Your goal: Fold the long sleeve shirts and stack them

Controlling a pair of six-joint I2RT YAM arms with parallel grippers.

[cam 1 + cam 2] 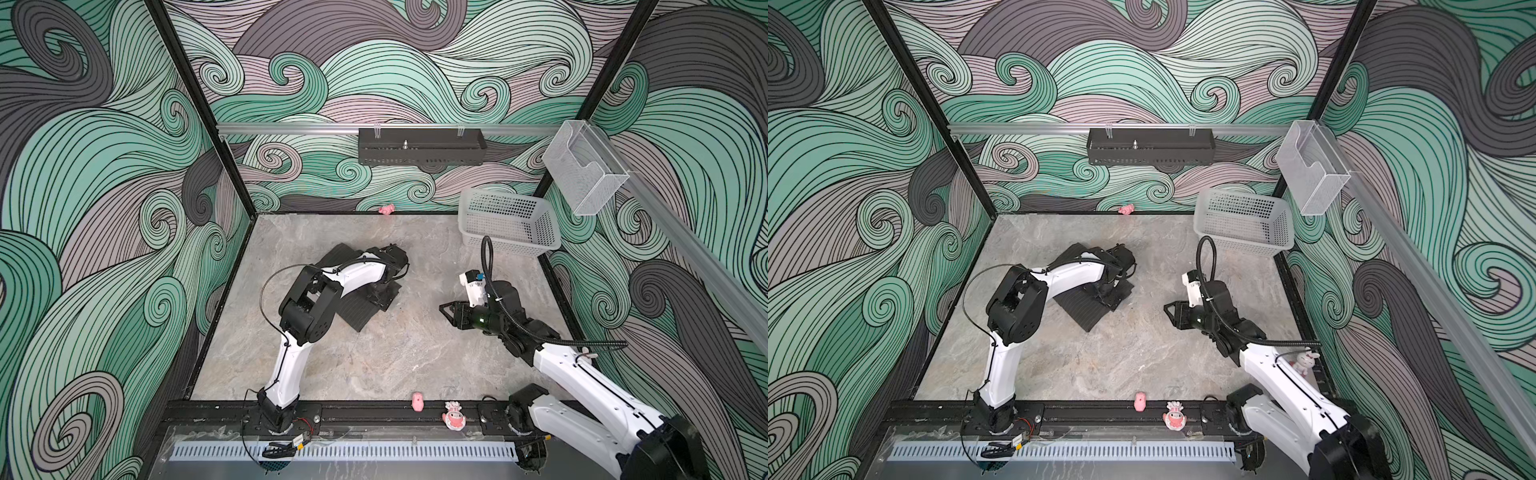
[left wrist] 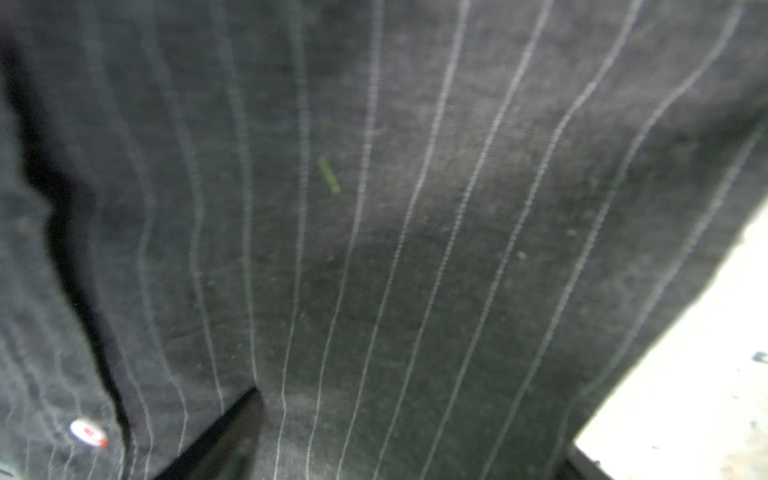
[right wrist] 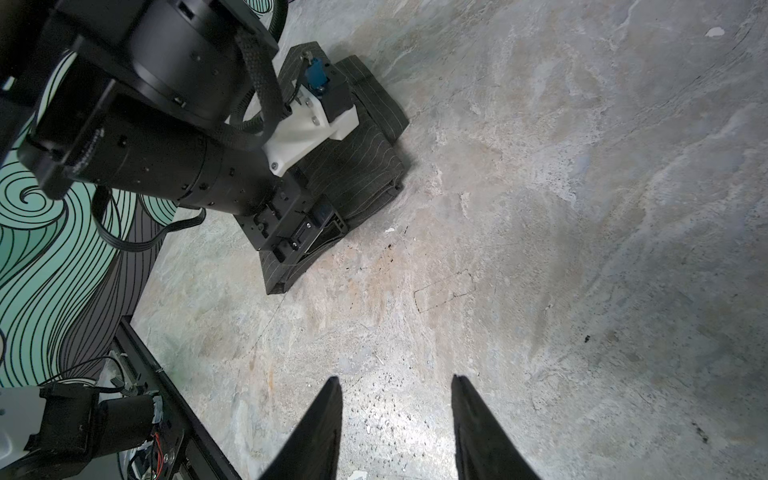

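Charcoal pinstriped cloth fills my left wrist feed: the long sleeve shirt (image 2: 415,208), close under the camera, with a pale button (image 2: 88,432) at one edge. In both top views it lies as a folded bundle (image 1: 353,313) on the grey stone-look desk (image 1: 395,357), left of the middle and about halfway between near and far.

My left tool (image 3: 316,239) is down on that bundle. Its jaws stand wide, and one dark finger (image 2: 224,436) presses into the stripes while cloth spans the gap. I cannot tell whether any fold is actually pinched.

My right tool (image 3: 395,379) hangs over bare desk on the right side, well apart from the shirt. Its jaws are parted about halfway and have nothing between them.

For containers, a white perforated basket (image 1: 511,243) sits in the far right corner of the desk. Through its open top I see only its own mesh floor.

A black tray (image 1: 419,156) hangs on the rail along the far wall, with a small metal stud (image 1: 404,143) standing in it. The rest of its inside is too dark for me to read.

A white mesh holder (image 1: 586,174) hangs on the right-hand rail, above the basket. Its pale walls mostly hide the patterned wall behind.
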